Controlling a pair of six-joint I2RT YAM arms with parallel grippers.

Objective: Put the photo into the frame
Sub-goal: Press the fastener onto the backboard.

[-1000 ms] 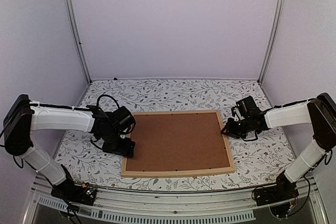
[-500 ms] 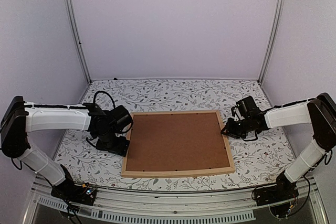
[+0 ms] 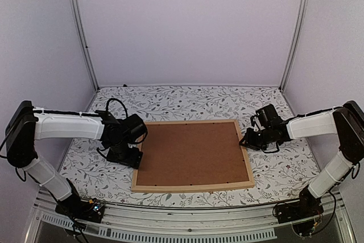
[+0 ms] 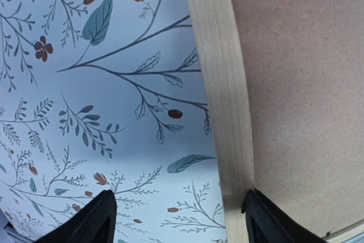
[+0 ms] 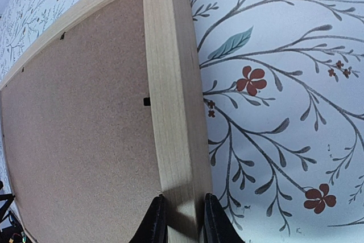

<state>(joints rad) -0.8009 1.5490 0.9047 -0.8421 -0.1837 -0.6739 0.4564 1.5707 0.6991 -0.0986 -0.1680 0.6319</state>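
Observation:
The frame [image 3: 193,186], thin light-wood bars, lies flat on the floral table with a plain brown backing board [image 3: 190,153] filling it. The photo is hidden. My left gripper [image 3: 135,160] is open at the frame's left bar. In the left wrist view the gripper [image 4: 177,211] straddles that bar [image 4: 222,83], one finger over the tablecloth and the other over the board [image 4: 301,83]. My right gripper [image 3: 245,140] is at the right bar. The right wrist view shows the gripper [image 5: 185,217] shut on that bar [image 5: 173,112], its fingers pressed against both sides.
The floral tablecloth [image 3: 187,103] covers the table around the frame. Small black tabs [image 5: 147,101] line the inner edge of the bars. Metal posts [image 3: 79,27] and pale walls enclose the back and sides.
My left wrist drew slightly away to the left, then came back to the frame's left bar. The right arm and the frame have not moved.

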